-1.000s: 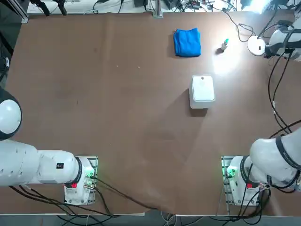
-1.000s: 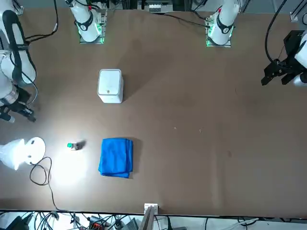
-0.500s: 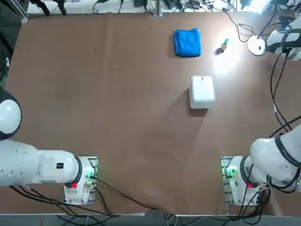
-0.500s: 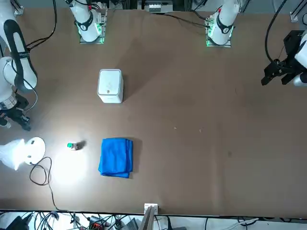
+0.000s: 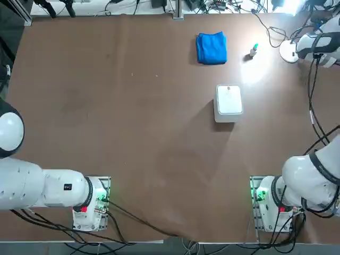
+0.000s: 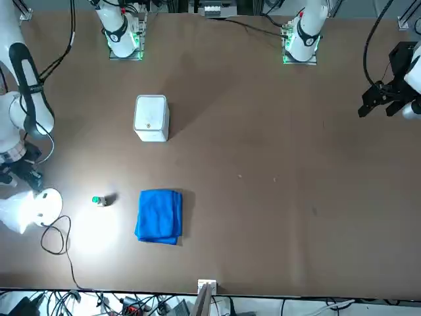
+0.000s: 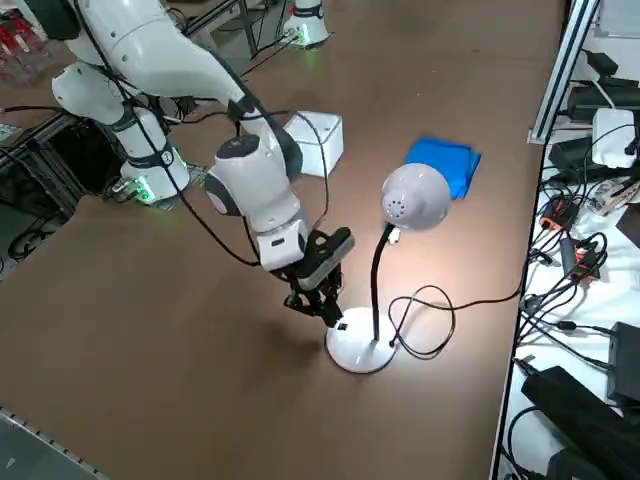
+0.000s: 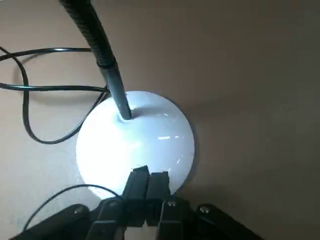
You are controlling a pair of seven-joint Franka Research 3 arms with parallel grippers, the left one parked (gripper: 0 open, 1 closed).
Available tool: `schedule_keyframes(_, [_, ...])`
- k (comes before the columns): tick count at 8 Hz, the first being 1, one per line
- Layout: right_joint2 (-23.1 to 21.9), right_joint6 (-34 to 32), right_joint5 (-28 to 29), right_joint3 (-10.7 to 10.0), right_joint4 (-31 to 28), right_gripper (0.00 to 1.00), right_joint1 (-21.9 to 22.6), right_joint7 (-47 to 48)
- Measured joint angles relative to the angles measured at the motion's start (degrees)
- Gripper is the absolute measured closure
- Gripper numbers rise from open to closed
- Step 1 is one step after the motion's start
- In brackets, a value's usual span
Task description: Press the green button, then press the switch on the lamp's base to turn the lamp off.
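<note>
The lamp is lit. Its white head [image 7: 415, 197] throws a bright patch on the table, and a black neck rises from the lamp's base [image 8: 135, 137], a flat white disc. My right gripper [image 8: 148, 181] is shut, empty, with its tips over the near rim of the disc [image 7: 358, 350]; I cannot tell whether they touch it. The switch is hidden in every view. The green button [image 5: 254, 50] is a tiny stub with a teal cap. It stands in the lit patch between the disc [image 5: 287, 53] and the blue cloth, well apart from the gripper [image 6: 33, 182].
A folded blue cloth [image 5: 211, 48] lies beside the button. A white rounded box [image 5: 229, 101] stands nearer the arm bases. The lamp's black cable [image 8: 30, 107] loops on the table beside the disc. The table's edge, with more cables [image 7: 580, 250] beyond it, runs close behind the lamp.
My right gripper, still shut, has travelled across the table toward the lamp's base and now stands at the disc's rim. The lamp stays lit and nothing else has moved.
</note>
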Motion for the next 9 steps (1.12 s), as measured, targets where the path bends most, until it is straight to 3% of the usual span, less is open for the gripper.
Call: schedule_keyframes(9, [1.93,1.09,0.02,1.27,0.92,0.99,1.25,0.48])
